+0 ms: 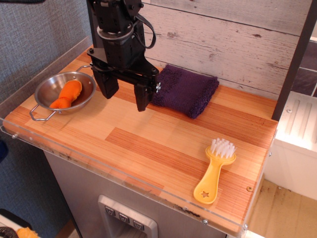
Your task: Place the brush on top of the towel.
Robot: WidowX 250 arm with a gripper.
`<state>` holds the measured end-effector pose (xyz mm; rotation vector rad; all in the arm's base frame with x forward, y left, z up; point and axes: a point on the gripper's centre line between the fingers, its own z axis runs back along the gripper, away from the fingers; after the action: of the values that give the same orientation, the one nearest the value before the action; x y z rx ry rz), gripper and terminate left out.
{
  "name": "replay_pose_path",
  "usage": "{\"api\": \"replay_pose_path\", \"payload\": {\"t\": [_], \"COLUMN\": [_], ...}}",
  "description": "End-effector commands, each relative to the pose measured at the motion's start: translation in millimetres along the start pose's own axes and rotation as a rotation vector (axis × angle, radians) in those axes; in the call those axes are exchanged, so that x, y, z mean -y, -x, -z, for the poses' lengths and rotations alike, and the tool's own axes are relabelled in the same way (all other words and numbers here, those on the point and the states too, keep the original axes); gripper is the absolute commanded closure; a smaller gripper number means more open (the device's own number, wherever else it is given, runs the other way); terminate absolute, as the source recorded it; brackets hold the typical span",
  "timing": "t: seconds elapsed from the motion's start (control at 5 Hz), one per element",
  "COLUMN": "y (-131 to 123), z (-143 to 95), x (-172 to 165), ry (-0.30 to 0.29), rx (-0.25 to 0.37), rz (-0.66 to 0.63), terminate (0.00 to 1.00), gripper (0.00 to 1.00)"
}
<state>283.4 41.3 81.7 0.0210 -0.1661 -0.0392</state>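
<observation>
The yellow brush [214, 171] lies flat near the front right corner of the wooden table, white bristles pointing away, star-holed handle end toward the front edge. The dark purple towel [186, 89] lies folded at the back middle, against the plank wall. My gripper [126, 95] hangs open and empty above the table, just left of the towel, its right finger [142, 97] close to the towel's left edge. The brush is far from the gripper, to its front right.
A metal bowl [45, 89] with handles sits at the left and holds an orange carrot-like toy [66, 95]. A clear plastic lip [124, 182] runs along the table's front edge. A dark post [293, 64] stands at the right.
</observation>
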Motion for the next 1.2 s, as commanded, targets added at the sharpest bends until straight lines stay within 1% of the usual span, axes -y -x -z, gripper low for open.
{"api": "replay_pose_path", "payload": {"t": [0.0, 0.2, 0.4, 0.6, 0.8, 1.0], "y": [0, 0, 0, -1, 0, 3], "z": [0, -1, 0, 5, 11, 21], "x": [0, 26, 63, 109, 140, 153], "ry": [0.000, 0.009, 0.082, 0.185, 0.236, 0.218], "rx": [0.000, 0.019, 0.036, 0.042, 0.044, 0.029], "rz": [0.000, 0.041, 0.066, 0.105, 0.107, 0.120], "terminate": [0.00, 0.00, 0.00, 0.00, 0.00, 0.00], "gripper": [0.00, 0.00, 0.00, 0.00, 0.00, 0.00]}}
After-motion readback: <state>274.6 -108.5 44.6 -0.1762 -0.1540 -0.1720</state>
